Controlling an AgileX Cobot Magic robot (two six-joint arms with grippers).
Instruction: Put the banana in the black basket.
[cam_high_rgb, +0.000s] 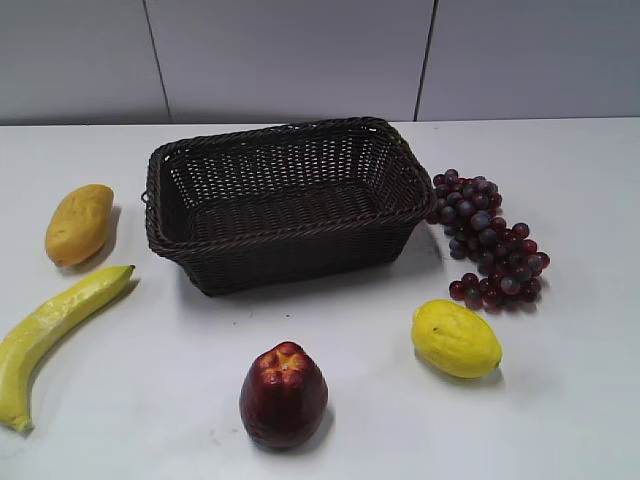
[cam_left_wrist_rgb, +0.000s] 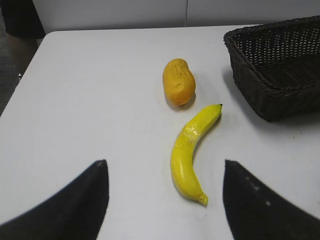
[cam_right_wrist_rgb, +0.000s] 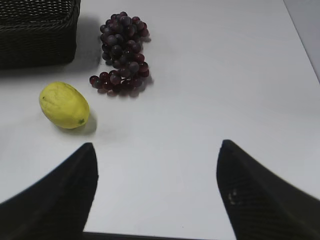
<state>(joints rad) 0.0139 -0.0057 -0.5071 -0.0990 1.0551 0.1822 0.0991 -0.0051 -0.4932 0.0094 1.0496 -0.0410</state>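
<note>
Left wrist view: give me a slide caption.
Open left gripper above the banana, beside an orange-yellow fruit and the empty-looking black basket.

Both grippers (cam_left_wrist_rgb: 165, 200) (cam_right_wrist_rgb: 156, 192) spread wide, unladen.

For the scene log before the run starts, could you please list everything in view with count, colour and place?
banana: one, yellow, table's left front
black basket: one, dark woven, centre back, nothing seen inside
orange-yellow fruit: one, left of the basket, behind the banana
lemon: one, yellow, right front
grapes: one bunch, dark purple-red, right of the basket
red apple: one, dark red, centre front
table: one, white
left gripper: black, open, above the banana's near end
right gripper: black, open, over bare table
</note>
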